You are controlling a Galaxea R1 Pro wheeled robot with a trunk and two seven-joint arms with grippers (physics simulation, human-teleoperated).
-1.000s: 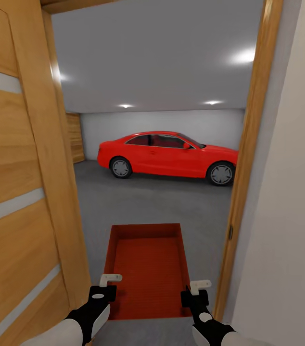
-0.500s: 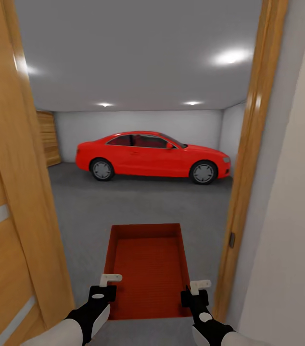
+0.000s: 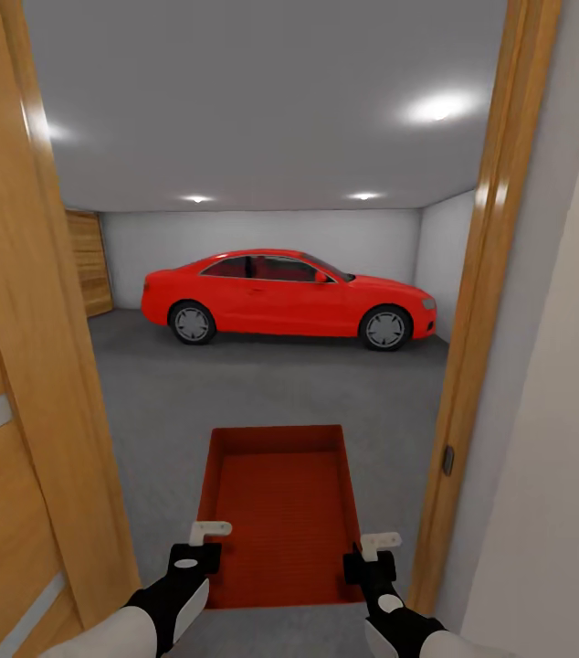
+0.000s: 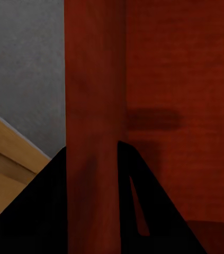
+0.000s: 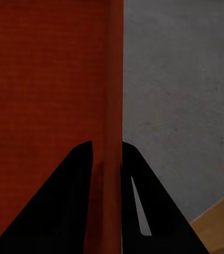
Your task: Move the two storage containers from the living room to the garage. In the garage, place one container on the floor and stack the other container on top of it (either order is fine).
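Storage container (image 3: pixel 280 512), a flat-walled orange-red open box, has each side wall pinched by left gripper (image 3: pixel 200 546) and right gripper (image 3: pixel 369 555) fingers above mottled grey floor (image 3: pixel 262 384).

container (image 3: pixel 278 512): matt, faintly ribbed | floor (image 3: pixel 271 388): rough concrete | door frame (image 3: pixel 472 366): glossy wood

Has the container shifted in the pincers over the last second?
No. The container sits the same between the left pincer and right pincer; only the doorway scene shifted with the camera.
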